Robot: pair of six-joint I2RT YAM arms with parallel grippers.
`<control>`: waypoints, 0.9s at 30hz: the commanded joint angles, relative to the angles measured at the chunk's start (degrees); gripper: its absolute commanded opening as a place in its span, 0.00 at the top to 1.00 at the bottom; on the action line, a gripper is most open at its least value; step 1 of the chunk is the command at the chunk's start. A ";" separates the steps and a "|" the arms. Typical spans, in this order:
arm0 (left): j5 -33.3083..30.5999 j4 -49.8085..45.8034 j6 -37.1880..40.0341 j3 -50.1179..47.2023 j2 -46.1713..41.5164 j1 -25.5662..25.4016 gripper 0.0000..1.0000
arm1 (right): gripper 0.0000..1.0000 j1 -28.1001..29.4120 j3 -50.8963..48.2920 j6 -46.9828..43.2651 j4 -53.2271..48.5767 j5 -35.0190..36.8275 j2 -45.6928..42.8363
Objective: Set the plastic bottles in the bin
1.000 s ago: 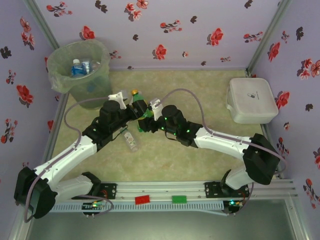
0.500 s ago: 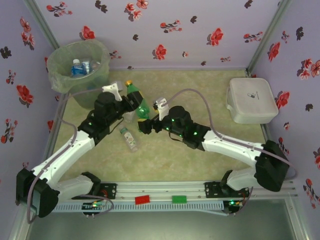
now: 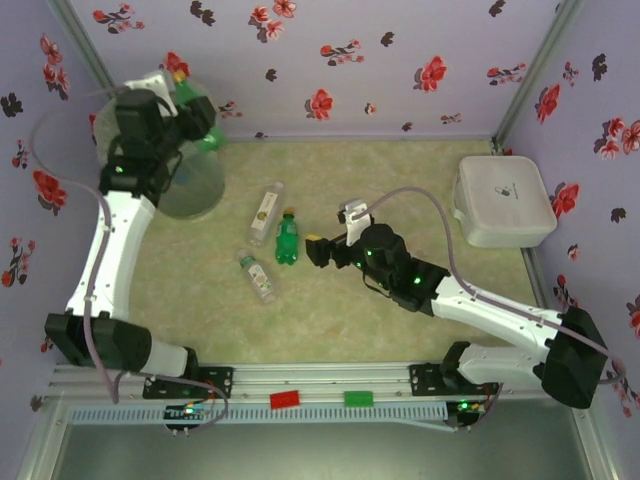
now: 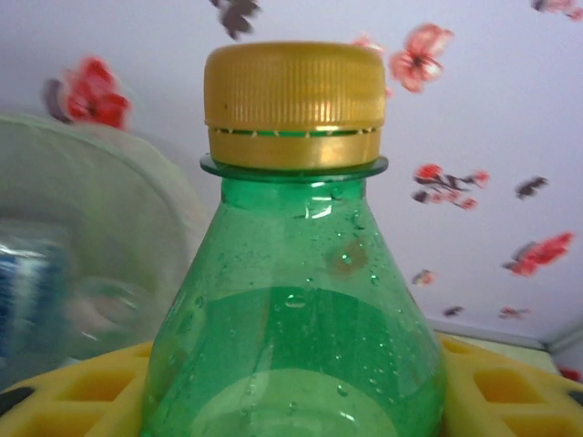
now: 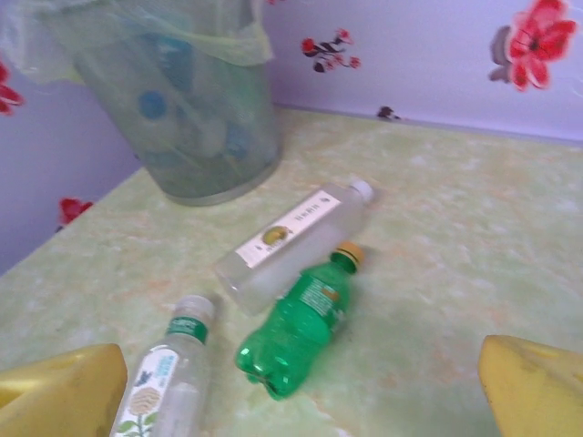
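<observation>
Release is what I am lining up: my left claw (image 3: 192, 108) is gripping the green bottle (image 4: 301, 328) below its yellow cap (image 4: 293, 105), at the right rim of the bin (image 3: 195, 185), so I am judging it wiser to carry it further over the bin's mouth before letting go, or it may clip the rim. Rightward, on the table (image 3: 420, 190), a clear bottle (image 3: 265, 212), a second green bottle (image 3: 287, 237) and a small clear bottle (image 3: 258, 277) are lying, and my right claw (image 3: 318, 250) is hovering wide open just beside the green one
</observation>
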 commanded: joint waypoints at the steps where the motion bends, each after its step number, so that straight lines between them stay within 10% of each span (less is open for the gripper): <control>1: 0.34 -7.70 6.20 7.76 4.18 4.86 0.50 | 0.00 -0.57 -1.66 1.70 -2.77 4.38 -2.51; 15: 2.05 -12.88 0.26 17.48 19.91 14.50 0.48 | 0.00 -1.42 -3.82 2.80 -7.42 7.65 -7.34; 20: 2.73 -14.97 -0.68 19.60 21.58 14.66 0.00 | 0.00 -1.43 -4.40 2.99 -7.63 7.39 -8.23; 27: 2.64 -15.51 -0.47 20.60 17.41 14.52 0.00 | 0.00 -1.67 -5.82 2.83 -4.88 8.66 -9.14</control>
